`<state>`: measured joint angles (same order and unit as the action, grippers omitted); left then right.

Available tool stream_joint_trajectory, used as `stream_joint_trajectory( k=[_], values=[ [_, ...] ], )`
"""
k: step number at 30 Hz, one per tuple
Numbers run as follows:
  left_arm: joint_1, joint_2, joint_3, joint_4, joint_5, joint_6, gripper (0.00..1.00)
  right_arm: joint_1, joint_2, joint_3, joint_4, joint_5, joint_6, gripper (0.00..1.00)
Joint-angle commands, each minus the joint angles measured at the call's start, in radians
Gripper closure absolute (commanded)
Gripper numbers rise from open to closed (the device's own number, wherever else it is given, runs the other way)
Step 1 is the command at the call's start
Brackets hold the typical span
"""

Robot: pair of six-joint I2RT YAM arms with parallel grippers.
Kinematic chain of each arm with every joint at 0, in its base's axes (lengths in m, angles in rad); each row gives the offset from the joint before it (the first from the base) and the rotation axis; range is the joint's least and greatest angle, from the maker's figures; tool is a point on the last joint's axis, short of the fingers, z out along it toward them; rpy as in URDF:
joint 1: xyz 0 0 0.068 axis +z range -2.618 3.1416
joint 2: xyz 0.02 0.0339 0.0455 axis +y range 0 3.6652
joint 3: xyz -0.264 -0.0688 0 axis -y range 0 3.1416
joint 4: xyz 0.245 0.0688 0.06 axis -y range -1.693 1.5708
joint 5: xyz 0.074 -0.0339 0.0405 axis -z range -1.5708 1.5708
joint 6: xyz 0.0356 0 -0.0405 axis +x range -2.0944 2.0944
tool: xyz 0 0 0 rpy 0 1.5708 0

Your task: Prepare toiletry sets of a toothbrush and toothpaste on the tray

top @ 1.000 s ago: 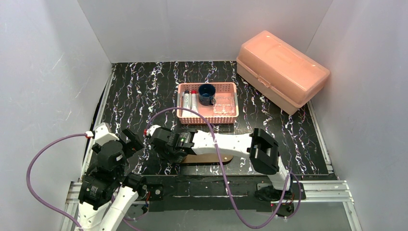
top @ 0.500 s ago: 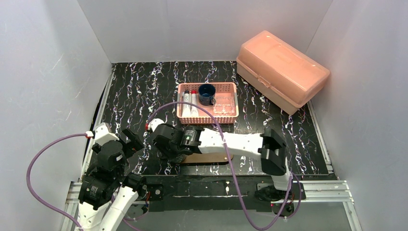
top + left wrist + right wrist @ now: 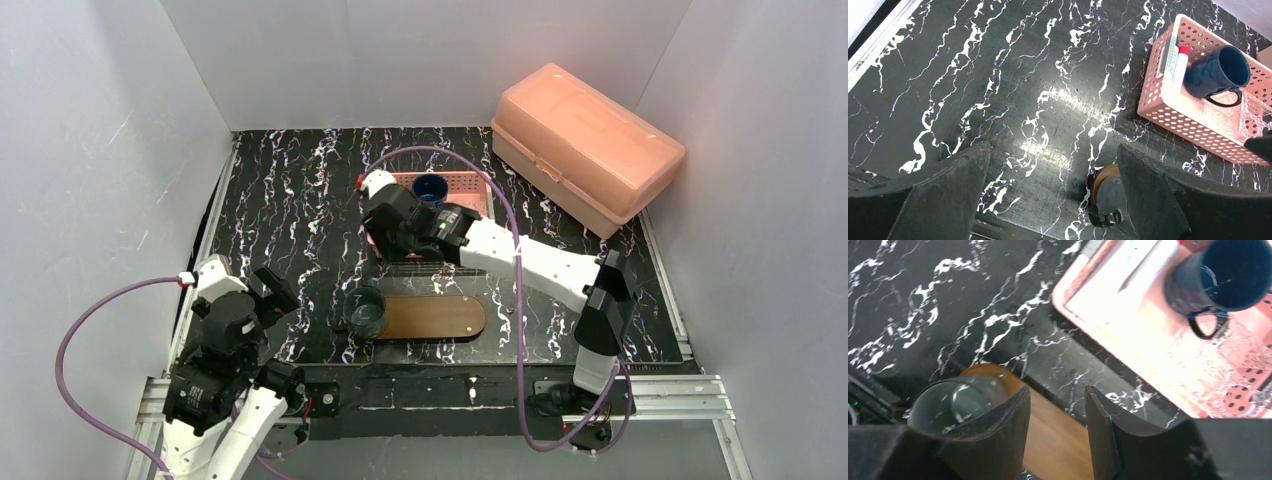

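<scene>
So the table (image 3: 280, 200) is a black slab with white marble veins. Sitting right on it: a brown wooden oval tray (image 3: 435, 317) near the front edge, a pink mesh basket (image 3: 470, 181) just behind the tray, and a big salmon lidded box (image 3: 585, 145) well behind the tray, off to the right.

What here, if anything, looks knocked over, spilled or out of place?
Nothing stands out. The grey cup stands upright and looks empty at the left end of the tray. The blue mug and white tubes sit tidily in the pink basket. No spill or damage shows.
</scene>
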<state>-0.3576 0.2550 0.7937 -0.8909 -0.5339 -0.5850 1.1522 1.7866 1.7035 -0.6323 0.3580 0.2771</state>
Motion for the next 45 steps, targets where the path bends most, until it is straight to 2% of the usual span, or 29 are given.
stream_joint_trajectory(
  k=[1,6,21,32,40,45],
  values=[
    [-0.003,0.021,0.009,-0.001,-0.009,-0.001,0.02,-0.114,-0.008,0.047,0.046,-0.034,-0.043,0.47],
    [-0.002,0.022,0.009,-0.001,-0.009,0.001,0.02,-0.185,0.049,0.111,0.05,-0.023,-0.059,0.41],
    [-0.001,0.024,0.009,0.0,-0.015,0.002,0.02,-0.349,0.293,0.268,0.081,-0.061,-0.065,0.4],
    [0.012,0.021,0.006,0.005,-0.008,0.007,0.01,-0.416,0.492,0.443,0.062,-0.102,-0.063,0.4],
    [0.017,0.02,0.006,0.007,-0.006,0.007,0.01,-0.439,0.564,0.486,0.063,-0.156,-0.048,0.45],
    [0.019,0.019,0.006,0.006,-0.005,0.008,0.01,-0.439,0.586,0.487,0.062,-0.183,-0.037,0.53]
  ],
)
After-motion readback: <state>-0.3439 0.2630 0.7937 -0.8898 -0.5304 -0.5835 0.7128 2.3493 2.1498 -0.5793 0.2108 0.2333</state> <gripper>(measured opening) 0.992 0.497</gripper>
